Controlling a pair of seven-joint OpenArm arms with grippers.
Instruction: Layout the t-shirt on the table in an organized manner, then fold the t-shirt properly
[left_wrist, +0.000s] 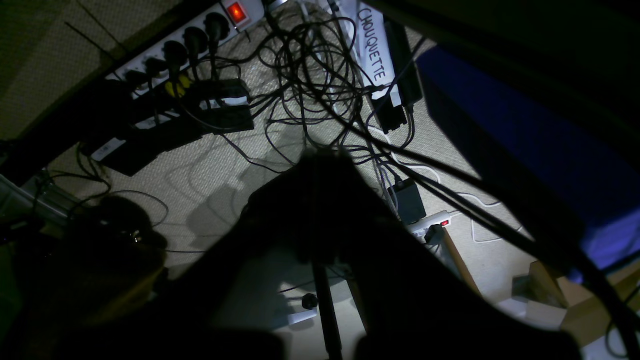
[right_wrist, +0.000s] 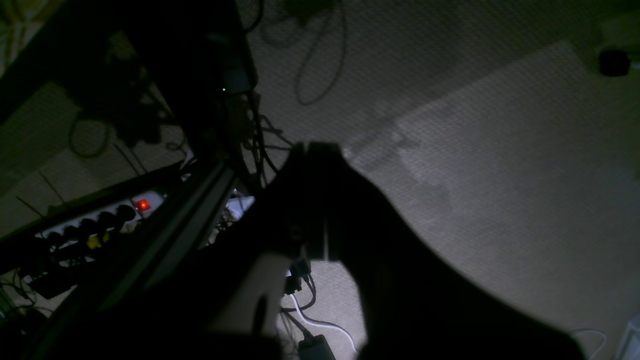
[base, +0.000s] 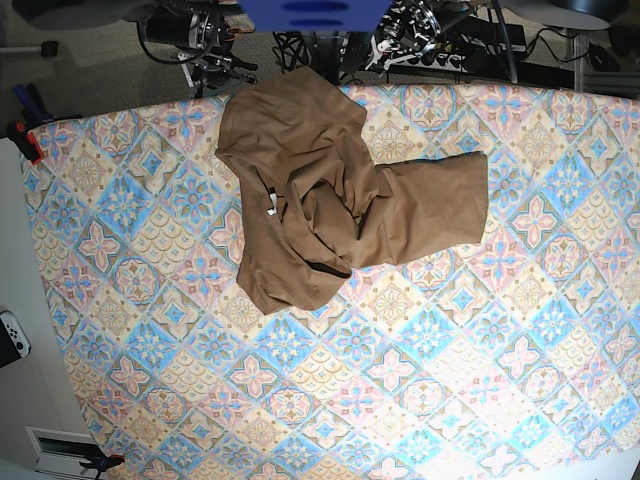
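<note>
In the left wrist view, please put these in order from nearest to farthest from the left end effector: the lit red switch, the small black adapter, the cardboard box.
Seen from the left end effector:
1. small black adapter, just to its lower right.
2. lit red switch, upper left, at the top edge.
3. cardboard box, far off in the lower right corner.

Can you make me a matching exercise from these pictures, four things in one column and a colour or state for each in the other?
Things:
1. t-shirt
2. table
3. left gripper
4. power strip switch

Colour or state:
A. glowing red
B. crumpled, tan-brown
C. shut, hanging over floor cables
D. pastel diamond pattern

Pairs: 1-B, 2-D, 3-C, 4-A
</note>
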